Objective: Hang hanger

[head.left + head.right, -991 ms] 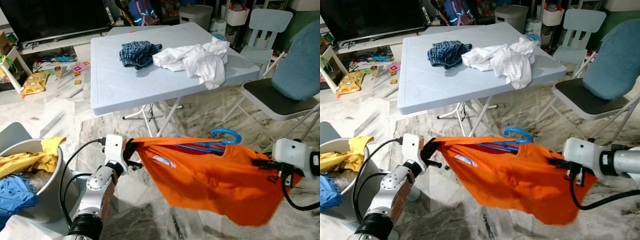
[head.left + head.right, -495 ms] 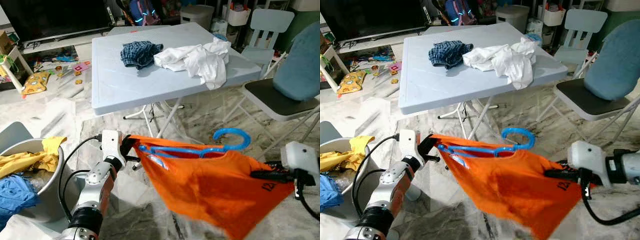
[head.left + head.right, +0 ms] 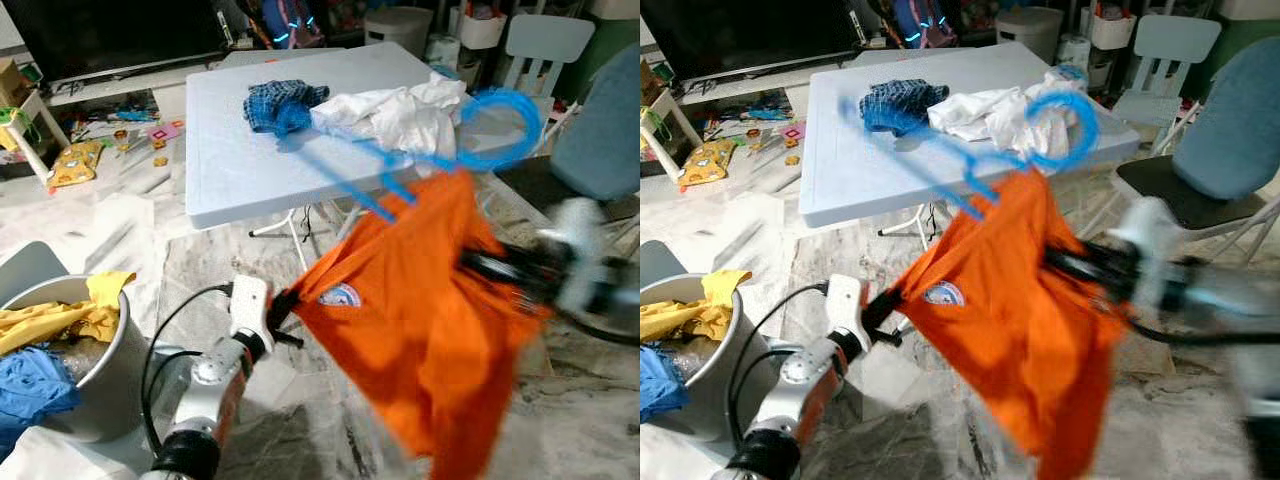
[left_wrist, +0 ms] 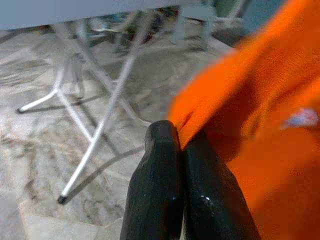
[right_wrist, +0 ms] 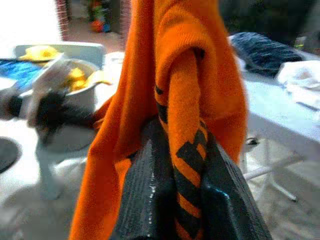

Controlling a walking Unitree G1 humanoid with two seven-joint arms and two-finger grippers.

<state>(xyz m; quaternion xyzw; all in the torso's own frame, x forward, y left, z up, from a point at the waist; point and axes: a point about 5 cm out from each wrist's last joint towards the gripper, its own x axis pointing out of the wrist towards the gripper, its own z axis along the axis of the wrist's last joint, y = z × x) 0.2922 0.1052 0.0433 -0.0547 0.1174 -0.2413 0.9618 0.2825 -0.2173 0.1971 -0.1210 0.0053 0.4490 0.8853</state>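
Both claws pinch the orange shirt [image 3: 420, 300]; the blue hanger [image 3: 420, 150], at twelve o'clock, may fly off.

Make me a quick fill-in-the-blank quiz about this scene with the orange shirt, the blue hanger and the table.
1. Both grippers, the left gripper and the right gripper, are shut on the ____ cotton T-shirt.
2. The thin plastic hanger poking out of the shirt's top is ____ in colour.
3. On the pale blue folding table, beside the dark checked cloth, lies a crumpled ____ garment.
4. The grey round tub on a small chair holds blue and ____ clothes.

Missing words: orange; blue; white; yellow
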